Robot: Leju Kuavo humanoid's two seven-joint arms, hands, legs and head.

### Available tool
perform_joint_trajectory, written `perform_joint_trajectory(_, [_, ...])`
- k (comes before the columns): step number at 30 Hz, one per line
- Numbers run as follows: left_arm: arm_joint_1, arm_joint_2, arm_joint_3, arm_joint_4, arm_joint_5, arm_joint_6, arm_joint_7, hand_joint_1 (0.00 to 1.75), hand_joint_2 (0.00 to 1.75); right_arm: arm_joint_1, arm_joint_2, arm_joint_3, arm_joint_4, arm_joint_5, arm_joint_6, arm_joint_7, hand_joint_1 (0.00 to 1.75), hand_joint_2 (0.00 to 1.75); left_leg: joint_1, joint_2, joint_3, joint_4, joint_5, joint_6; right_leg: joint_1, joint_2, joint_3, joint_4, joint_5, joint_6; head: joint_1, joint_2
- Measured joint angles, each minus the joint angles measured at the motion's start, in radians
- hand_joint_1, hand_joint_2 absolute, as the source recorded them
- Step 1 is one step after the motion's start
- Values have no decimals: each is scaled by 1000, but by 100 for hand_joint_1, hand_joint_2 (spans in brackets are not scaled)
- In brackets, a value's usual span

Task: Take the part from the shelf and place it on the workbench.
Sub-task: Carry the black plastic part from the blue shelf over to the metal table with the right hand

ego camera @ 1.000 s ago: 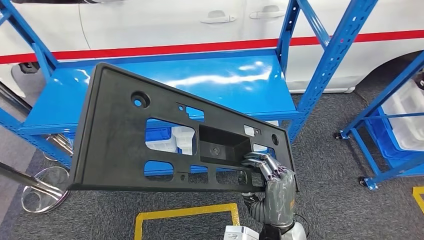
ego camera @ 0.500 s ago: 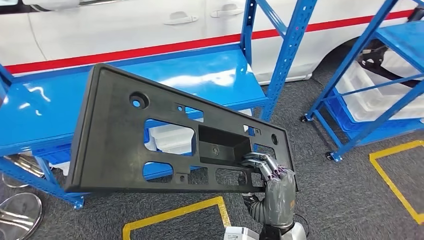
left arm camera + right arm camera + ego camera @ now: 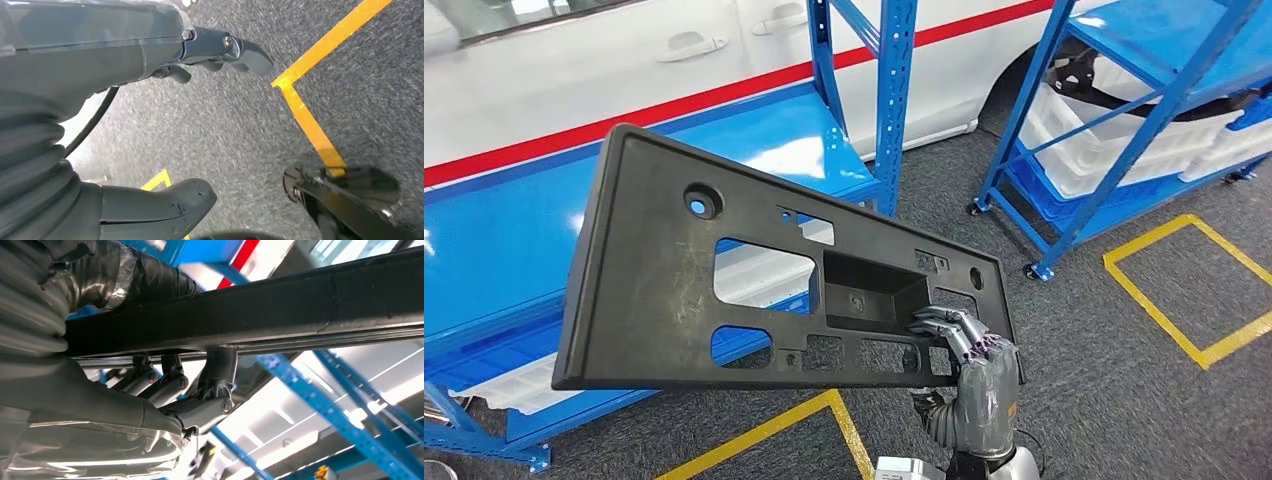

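The part is a large black plastic panel with several cut-outs, held up and tilted in front of me in the head view. My right hand grips it at its lower right corner, fingers hooked through a cut-out beside the recessed box. In the right wrist view the panel's edge runs across the picture, with my right hand clamped on it from beneath. My left hand hangs over the grey carpet, thumb and fingers apart, holding nothing.
A blue shelf stands behind the panel, with a white car beyond it. A second blue rack with white bins stands at the right. Yellow tape outlines mark the grey carpet.
The whole picture has swung to the right, so the camera has turned: the shelf slides left and the right rack comes in. The panel stays gripped in my right hand the same way.
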Motion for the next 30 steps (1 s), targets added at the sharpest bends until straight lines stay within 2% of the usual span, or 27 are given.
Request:
perform_joint_trajectory(1, [1,0,0,0,-3,3,3,0,175,3,0,0,0,1,-1,0,175,175,0,-3,7,-20,24,3,1,15,0,1,1,0,0,0])
perform_joint_trajectory(2, [2,1,0,0,-6,5,5,0,175,7,0,0,-1,3,-2,0,175,175,-1,-12,29,-73,62,8,2,30,0,2,2,1,0,0])
perform_joint_trajectory(4, [2,4,-1,0,-11,8,9,0,175,15,0,-1,-8,9,-3,-2,175,175,0,-64,84,-205,127,22,2,57,-2,4,5,6,0,0])
perform_joint_trajectory(6, [2,8,-2,0,-14,11,9,0,175,22,0,-2,-16,15,-6,-6,175,175,-2,-99,108,-269,144,30,-1,81,-9,5,11,17,0,0])
perform_joint_trajectory(8, [0,10,-4,0,-20,20,8,0,175,35,0,-4,-24,17,-8,-13,175,175,-2,-80,112,-280,148,35,-3,102,-16,2,20,32,0,0])
perform_joint_trajectory(9, [-2,10,-6,0,-25,28,7,0,175,43,0,-7,-28,17,-9,-17,175,175,0,-67,115,-288,155,40,-2,89,-20,5,18,38,0,0])
perform_joint_trajectory(10, [-3,10,-9,0,-29,37,4,0,175,50,0,-10,-32,17,-9,-22,175,175,2,-52,118,-296,161,45,1,62,-29,20,6,42,0,0])
perform_joint_trajectory(12, [-4,10,-15,0,-30,54,-5,0,175,57,0,-16,-36,17,-10,-30,175,175,2,-20,119,-306,169,54,4,-9,-72,110,-52,47,1,0])
perform_joint_trajectory(13, [-4,10,-16,0,-29,59,-10,0,175,59,0,-19,-36,16,-10,-33,175,175,0,-3,118,-306,169,56,2,-26,-101,174,-86,50,0,0])
perform_joint_trajectory(14, [-5,9,-17,0,-27,60,-12,0,175,62,0,-21,-37,14,-10,-34,175,175,-1,15,116,-305,169,57,-1,-33,-126,230,-109,54,0,0])
perform_joint_trajectory(15, [-6,8,-17,0,-25,56,-14,0,175,65,0,-23,-37,11,-10,-35,175,175,-2,32,115,-305,168,56,-4,-37,-136,259,-116,57,0,0])
perform_joint_trajectory(16, [-8,7,-17,0,-21,49,-16,0,175,67,0,-24,-37,9,-10,-36,175,175,-2,49,115,-305,168,55,-7,-40,-126,249,-104,60,0,0])
perform_joint_trajectory(17, [-10,5,-17,0,-16,41,-18,0,175,69,0,-25,-37,6,-10,-38,175,175,-2,64,116,-303,166,52,-9,-49,-95,202,-78,61,0,0])
perform_joint_trajectory(18, [-12,3,-17,0,-12,34,-19,0,175,69,0,-26,-37,3,-10,-39,175,175,-3,77,117,-301,163,49,-9,-71,-50,130,-50,61,0,0])
perform_joint_trajectory(20, [-12,0,-17,0,-9,26,-17,0,175,70,0,-27,-37,0,-10,-43,175,175,-7,98,120,-296,155,37,-2,-112,17,18,-19,51,0,0])
perform_joint_trajectory(21, [-12,0,-17,0,-10,24,-14,0,175,71,0,-27,-38,-1,-10,-44,175,175,-9,108,122,-294,151,31,2,-121,30,-6,-18,45,0,0])
perform_joint_trajectory(23, [-12,-1,-17,0,-11,22,-8,0,175,75,-1,-28,-40,-2,-11,-45,175,175,-10,128,129,-293,148,21,7,-100,27,-10,-16,33,0,0])
perform_joint_trajectory(24, [-12,-1,-17,0,-11,22,-7,0,175,77,-1,-29,-41,-2,-11,-45,175,175,-7,126,131,-290,143,16,5,-89,26,-13,-13,27,0,0])
perform_joint_trajectory(25, [-13,-1,-17,0,-12,21,-6,0,175,78,-1,-29,-42,-2,-11,-45,175,175,-5,108,127,-276,129,11,2,-77,26,-17,-10,20,0,0])
perform_joint_trajectory(26, [-12,-2,-17,0,-12,21,-6,0,175,78,-1,-30,-42,-2,-11,-45,175,175,-2,80,115,-244,104,7,-1,-66,25,-20,-6,14,0,0])
perform_joint_trajectory(28, [-8,-2,-17,0,-12,21,-5,0,175,78,-1,-32,-42,-3,-11,-45,175,175,1,19,62,-124,35,3,-2,-44,22,-22,-2,6,0,0])
perform_joint_trajectory(29, [-6,-2,-17,0,-12,21,-5,0,175,78,0,-32,-42,-4,-11,-45,175,175,1,6,31,-57,8,1,-2,-30,19,-20,0,4,0,0])
perform_joint_trajectory(30, [-4,-2,-17,0,-12,21,-4,0,175,79,0,-33,-42,-4,-11,-46,175,175,1,0,8,-12,-2,1,-1,-15,17,-18,0,4,0,0])
